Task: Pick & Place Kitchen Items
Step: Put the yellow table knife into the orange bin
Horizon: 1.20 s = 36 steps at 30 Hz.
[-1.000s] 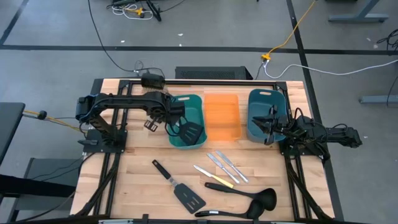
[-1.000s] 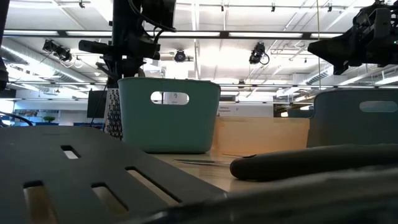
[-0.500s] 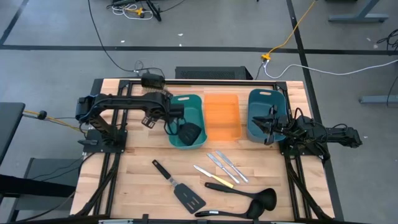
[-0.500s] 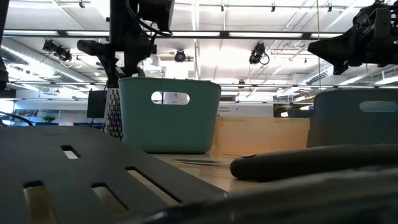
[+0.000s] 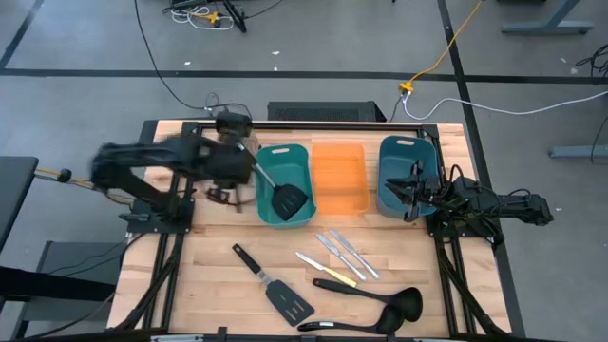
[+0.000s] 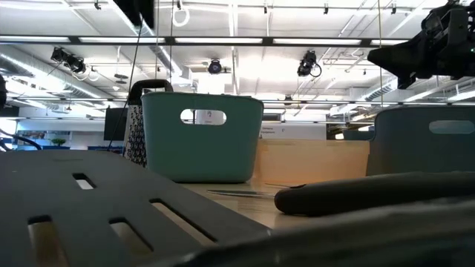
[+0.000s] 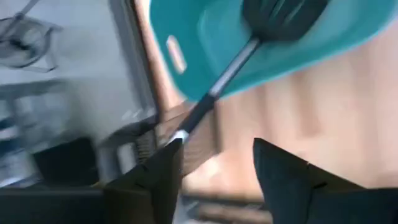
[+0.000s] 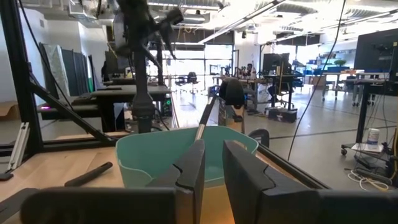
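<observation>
Three bins stand in a row along the far edge of the wooden surface (image 5: pixel 209 275): a teal bin (image 5: pixel 285 183) toward the left, an orange bin (image 5: pixel 339 177) in the middle and a darker teal bin (image 5: pixel 407 176) toward the right. One black slotted spatula with a steel handle (image 5: pixel 278 193) lies in the left teal bin, its blade on the bin's floor and its handle leaning up over the bin's left rim.

Six more utensils lie on the near half of the surface. One black spatula (image 5: pixel 275 287) lies slantwise near the middle of the near edge. Two small silver knives (image 5: pixel 347 254) lie side by side, close together, just in front of the orange bin, and one yellow-handled knife (image 5: pixel 325 269) lies just beside them toward the left. Two black ladles lie toward the near right corner: one ladle (image 5: pixel 375 296) with its bowl pointing right, the second ladle (image 5: pixel 332 326) at the very near edge, only partly seen.

The left claw (image 7: pixel 214 165) hangs beside the left rim of the left teal bin, close to the end of the spatula's handle; its two fingers stand apart with nothing between them. The right arm waits at the right edge, its right claw (image 8: pixel 211 168) over the darker teal bin with the fingers a narrow gap apart, holding nothing.

No brand, label or writing can be read on any of the things
</observation>
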Tool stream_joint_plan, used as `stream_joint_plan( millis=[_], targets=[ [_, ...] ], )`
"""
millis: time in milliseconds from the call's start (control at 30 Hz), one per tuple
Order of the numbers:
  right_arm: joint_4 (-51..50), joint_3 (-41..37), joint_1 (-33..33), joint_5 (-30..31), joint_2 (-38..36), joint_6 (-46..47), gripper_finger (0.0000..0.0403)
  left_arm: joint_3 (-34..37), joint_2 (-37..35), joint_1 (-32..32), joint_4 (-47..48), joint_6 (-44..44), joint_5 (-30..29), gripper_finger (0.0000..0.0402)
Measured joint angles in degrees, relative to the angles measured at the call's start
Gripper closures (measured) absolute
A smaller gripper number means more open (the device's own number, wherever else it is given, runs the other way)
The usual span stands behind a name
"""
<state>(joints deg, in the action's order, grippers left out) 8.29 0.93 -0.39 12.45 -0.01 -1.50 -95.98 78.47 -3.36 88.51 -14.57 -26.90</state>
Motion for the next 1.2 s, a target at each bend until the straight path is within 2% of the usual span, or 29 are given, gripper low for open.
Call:
stream_joint_plan(
  millis=[67,167,267,400,500,567,733,900,967,1200],
  targets=[
    [0.11,0.0,0.01,0.0,0.0,0.0,0.0334,2.41,-6.87,0.33,-7.63,2.23,6.75,0.0248],
    [0.23,0.0,0.01,0.0,0.0,-0.02,0.0334,11.91,-19.25,2.59,-27.87,4.36,15.39,0.0315],
    [0.65,0.0,0.01,-0.11,0.0,-0.04,0.0334,23.24,-29.22,5.61,-47.7,8.98,17.01,0.0384],
    [1.4,0.0,-0.01,-2.07,0.0,0.05,0.0334,37.32,-37.72,8.16,-62.78,13.41,18.2,0.0394],
    [2.0,0.0,0.01,-3.0,0.0,0.63,0.0334,48.4,-42.13,7.82,-74.64,14.29,21.82,0.0397],
    [2.06,0.0,0.01,-3.0,0.0,0.8,0.0334,55.17,-45.08,7.23,-80.63,15.41,21.73,0.0397],
    [2.03,0.0,0.01,-3.0,0.0,1.05,0.0334,67.99,-55.12,5.66,-87.26,14.39,13.96,0.0399],
    [1.81,0.0,0.01,-3.0,0.0,1.03,0.0334,75.88,-62.5,3.41,-92.88,13.49,15.45,0.04],
    [1.77,0.0,0.01,-3.0,0.0,1.03,0.0334,78.8,-64.5,2.65,-93.27,12.75,14.04,0.04],
    [1.3,0.0,0.01,-3.0,0.0,1.44,0.0334,86.03,-67.61,1.44,-95.92,11.86,14.09,0.04]
  ],
)
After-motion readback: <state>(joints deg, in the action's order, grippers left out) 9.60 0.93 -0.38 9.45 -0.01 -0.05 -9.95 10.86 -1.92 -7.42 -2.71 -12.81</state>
